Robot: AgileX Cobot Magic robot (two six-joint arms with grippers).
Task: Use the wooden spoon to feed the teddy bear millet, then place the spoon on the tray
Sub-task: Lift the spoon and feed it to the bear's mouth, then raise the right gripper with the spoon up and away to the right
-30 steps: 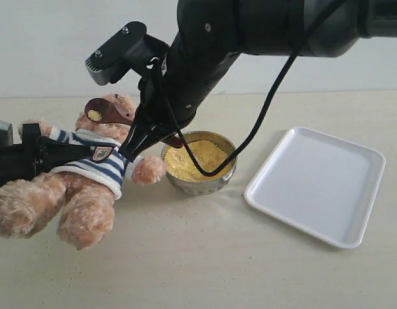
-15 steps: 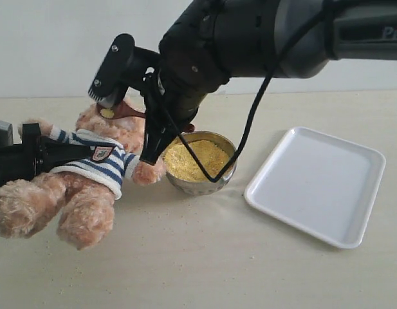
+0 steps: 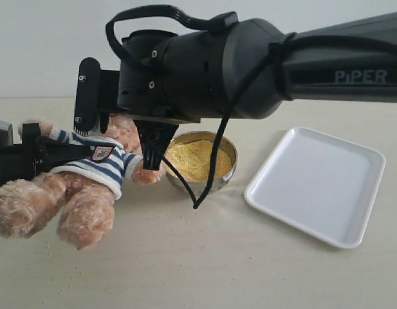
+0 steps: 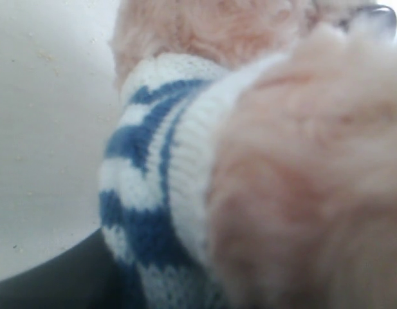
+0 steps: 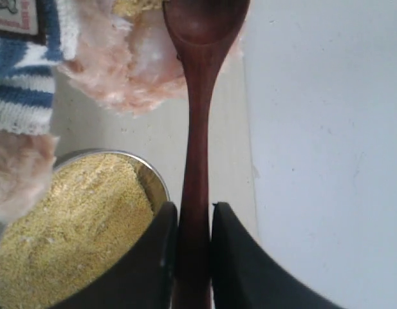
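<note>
Right gripper [image 5: 195,215], clamped on the wooden spoon [image 5: 198,129], holds its bowl at the teddy bear's [image 3: 89,180] muzzle just beside the millet [image 3: 195,158], while the left gripper [image 3: 56,153] seemingly steadies the bear, closure unclear, so tip gently to avoid scattering grains.

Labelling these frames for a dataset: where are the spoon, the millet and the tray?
spoon [image 5: 197,148], right wrist view, mid handle.
millet [image 3: 192,158], exterior view, middle of the heap.
tray [image 3: 317,187], exterior view, bare floor.
</note>
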